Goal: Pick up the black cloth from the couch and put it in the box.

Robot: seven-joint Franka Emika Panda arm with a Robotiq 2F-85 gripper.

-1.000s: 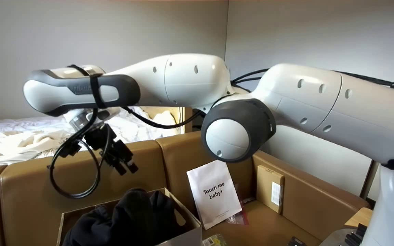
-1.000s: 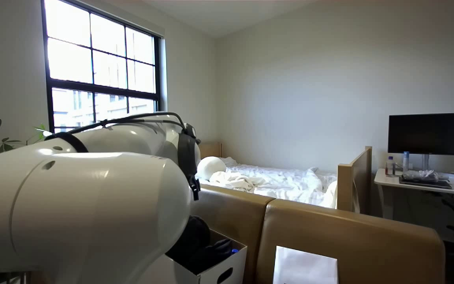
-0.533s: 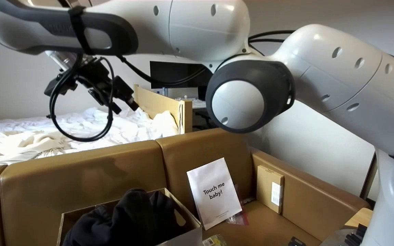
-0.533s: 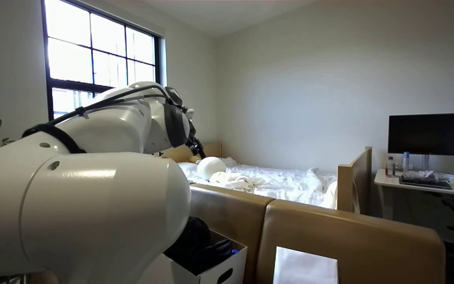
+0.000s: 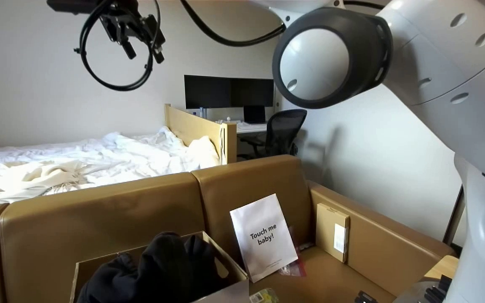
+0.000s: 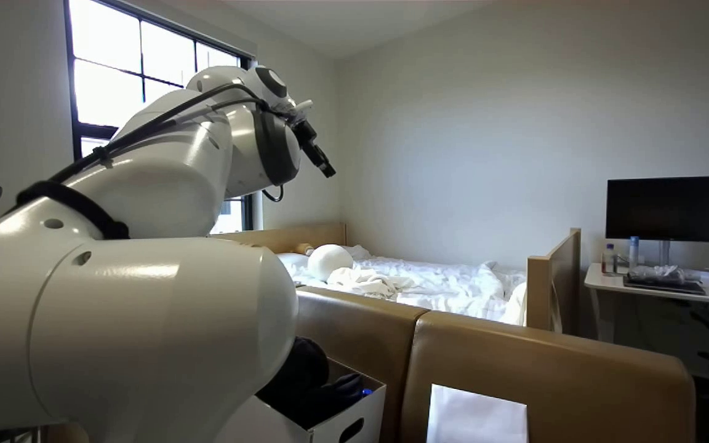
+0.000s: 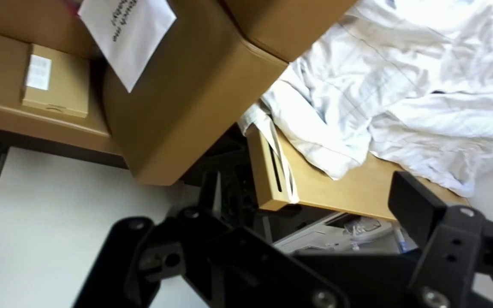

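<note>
Limp blk fabric cloth [image 5: 162,265] heaped in open-topped brown/white cardboard box [image 5: 227,292]. Blk two-finger end effector [image 5: 145,54] wide, nil held, well clear. Pick + place look done; prob. nothing left.

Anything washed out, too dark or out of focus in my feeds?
In an exterior view, the window is blown white; in both exterior views, the cloth is very dark, few folds showing; in the wrist view, the bedding is near-white, the gripper slightly soft.

Arm [image 6: 157,200] raised, bent; gripper [image 5: 144,54] aloft, tilted downward, fingers [image 7: 415,207] spread well apart.
</note>
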